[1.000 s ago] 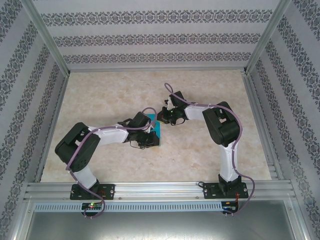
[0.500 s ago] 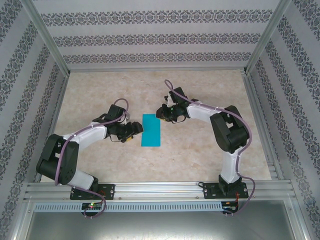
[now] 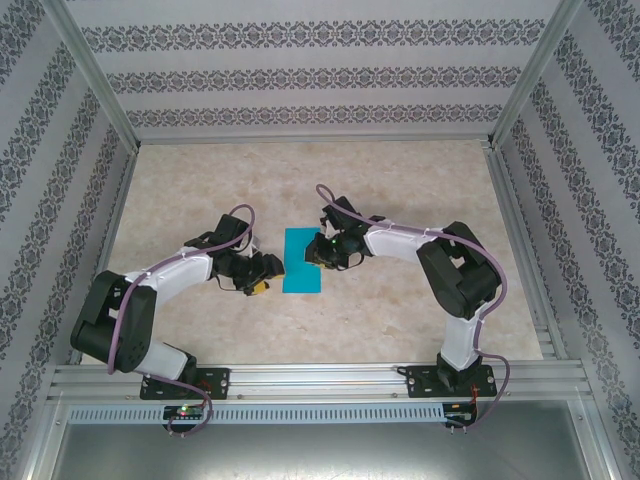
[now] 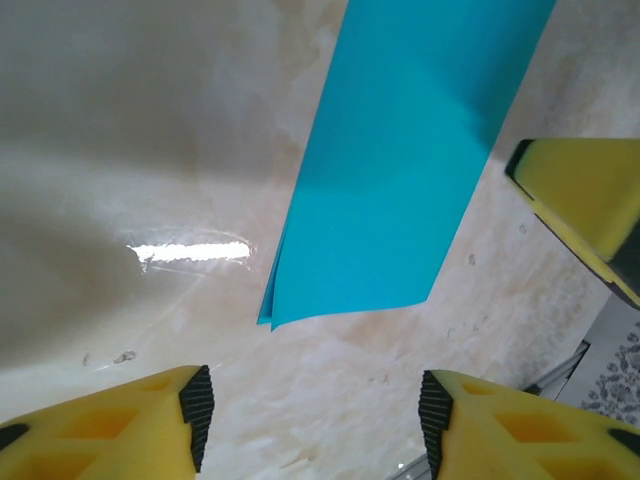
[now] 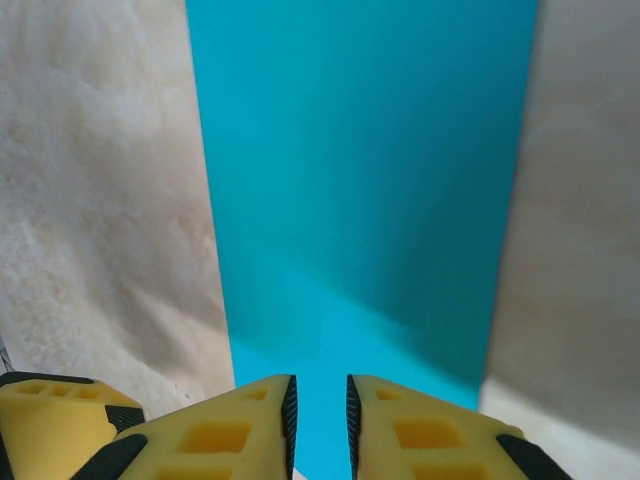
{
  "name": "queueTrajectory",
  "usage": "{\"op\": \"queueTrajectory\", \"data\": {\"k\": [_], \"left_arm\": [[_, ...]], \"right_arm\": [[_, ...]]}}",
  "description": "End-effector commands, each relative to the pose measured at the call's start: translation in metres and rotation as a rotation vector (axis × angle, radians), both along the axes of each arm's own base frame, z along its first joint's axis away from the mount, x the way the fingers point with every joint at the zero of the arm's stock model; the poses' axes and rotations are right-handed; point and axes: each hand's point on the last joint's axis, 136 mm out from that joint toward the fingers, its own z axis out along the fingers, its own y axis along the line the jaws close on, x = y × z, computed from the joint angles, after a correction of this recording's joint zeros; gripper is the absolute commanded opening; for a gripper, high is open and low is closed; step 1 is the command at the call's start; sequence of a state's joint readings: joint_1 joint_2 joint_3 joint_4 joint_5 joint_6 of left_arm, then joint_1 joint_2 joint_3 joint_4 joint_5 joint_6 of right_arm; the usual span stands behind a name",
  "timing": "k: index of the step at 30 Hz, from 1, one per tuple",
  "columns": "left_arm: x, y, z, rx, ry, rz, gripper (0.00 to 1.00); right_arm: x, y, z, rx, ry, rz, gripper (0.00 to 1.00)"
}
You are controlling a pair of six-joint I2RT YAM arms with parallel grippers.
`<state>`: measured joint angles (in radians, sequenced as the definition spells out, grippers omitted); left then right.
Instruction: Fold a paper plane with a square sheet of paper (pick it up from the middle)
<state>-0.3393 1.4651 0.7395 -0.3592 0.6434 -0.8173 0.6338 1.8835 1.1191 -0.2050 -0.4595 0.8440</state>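
Observation:
The square sheet of paper [image 3: 302, 262], teal-blue, lies flat on the table folded in half into a long rectangle. Its doubled layers show at the near corner [image 4: 272, 318] in the left wrist view. No paper plane is in view. My left gripper [image 3: 262, 272] sits just left of the sheet, low over the table, open with nothing between its fingers [image 4: 315, 420]. My right gripper [image 3: 322, 255] hovers over the sheet's right side. Its jaws stand a narrow gap apart [image 5: 318, 415], and the teal paper [image 5: 370, 180] lying beneath shows through that gap.
The beige marbled tabletop [image 3: 420, 190] is bare around the sheet. Aluminium frame rails [image 3: 300, 375] run along the near edge and the sides, with patterned walls behind them. One yellow finger of the right gripper [image 4: 590, 200] shows at the right in the left wrist view.
My left arm has drawn back leftward off the sheet and its gripper has opened, uncovering the folded rectangle. My right gripper has moved nearer, over the sheet's right side, and parted slightly.

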Motion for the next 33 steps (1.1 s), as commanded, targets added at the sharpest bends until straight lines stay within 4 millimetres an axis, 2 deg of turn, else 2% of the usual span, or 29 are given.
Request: {"op": "queueTrajectory", "data": {"k": [1,15,25,33], "left_arm": [[-0.008,-0.009,-0.001,-0.030,0.051,-0.023,0.56],[-0.008,-0.020,-0.011,-0.026,0.104,-0.078,0.36],[-0.010,-0.020,-0.025,0.016,0.160,-0.086,0.32],[-0.008,-0.021,-0.025,0.011,0.164,-0.085,0.30]], "right_arm": [[-0.007,0.001,0.004,-0.008,-0.013,-0.025,0.21],[-0.024,-0.007,0.000,-0.018,0.000,-0.011,0.19],[-0.040,-0.010,-0.011,0.011,0.045,-0.008,0.16],[-0.046,-0.015,-0.026,-0.027,0.086,-0.005,0.16]]}}
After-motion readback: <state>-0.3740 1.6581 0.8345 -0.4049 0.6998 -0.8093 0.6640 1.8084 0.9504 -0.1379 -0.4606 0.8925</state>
